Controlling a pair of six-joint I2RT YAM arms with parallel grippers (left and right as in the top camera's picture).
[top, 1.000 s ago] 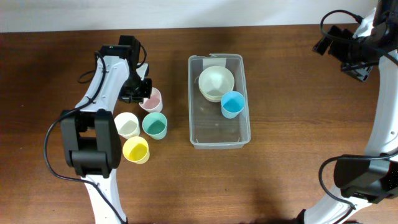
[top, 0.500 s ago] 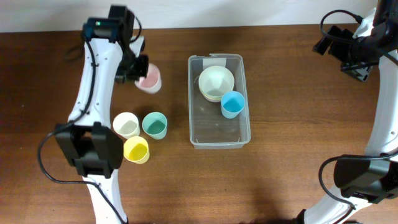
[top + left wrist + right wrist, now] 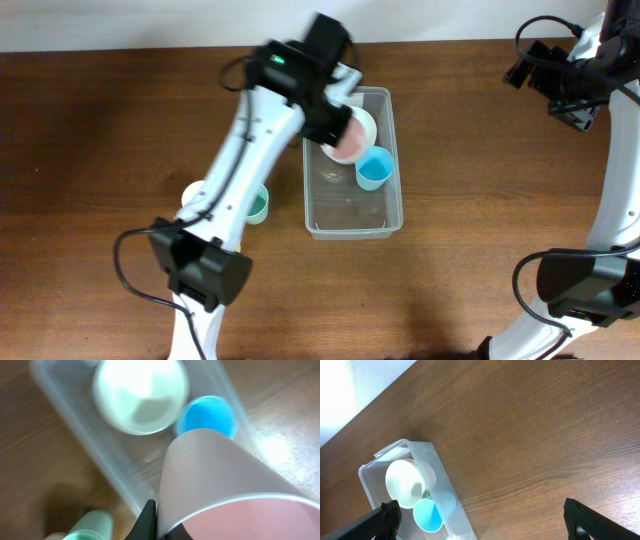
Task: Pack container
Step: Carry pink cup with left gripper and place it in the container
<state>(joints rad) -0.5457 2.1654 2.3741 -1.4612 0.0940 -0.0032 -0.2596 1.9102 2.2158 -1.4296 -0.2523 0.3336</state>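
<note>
The clear plastic container [image 3: 352, 208] stands mid-table, holding stacked pale green bowls [image 3: 362, 122] and a blue cup [image 3: 373, 167]. My left gripper [image 3: 338, 128] is shut on a pink cup [image 3: 347, 144] and holds it tilted over the container, above the bowls. In the left wrist view the pink cup [image 3: 215, 475] fills the lower right, pinched at its rim by the gripper [image 3: 155, 522], with the bowls [image 3: 140, 395], the blue cup [image 3: 206, 415] and the container wall [image 3: 75, 417] below. My right gripper [image 3: 563, 88] is open and empty, high at the far right.
A teal cup [image 3: 259, 208] and a cream cup [image 3: 190, 190] stand left of the container, partly hidden by my left arm. The teal cup also shows in the left wrist view [image 3: 90, 525]. The right wrist view shows the container [image 3: 369, 471] and bare wooden table [image 3: 530, 435].
My left gripper has carried the pink cup up and to the right, from the cups left of the container to above the container. The right arm has not moved.
</note>
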